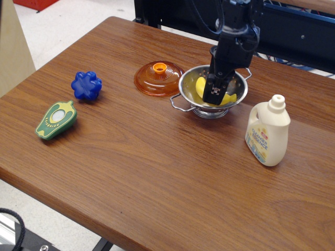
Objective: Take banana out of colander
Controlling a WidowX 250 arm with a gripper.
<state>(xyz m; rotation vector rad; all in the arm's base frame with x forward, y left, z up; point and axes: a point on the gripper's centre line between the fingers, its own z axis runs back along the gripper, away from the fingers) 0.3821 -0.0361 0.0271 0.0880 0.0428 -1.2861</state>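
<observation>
The banana [201, 88] lies inside the colander [189, 85], upper right of centre, not yet out. The gripper [214, 94] reaches into the bowl over it; whether its fingers grip is unclear. Lifting remains.

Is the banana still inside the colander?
Inside: the banana lies in the colander bowl, under the pincer.

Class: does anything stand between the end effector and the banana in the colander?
Nothing visible does. The end effector is already down inside the colander, right at the banana. The orange lid lies on the table beside it, not over it.
</observation>
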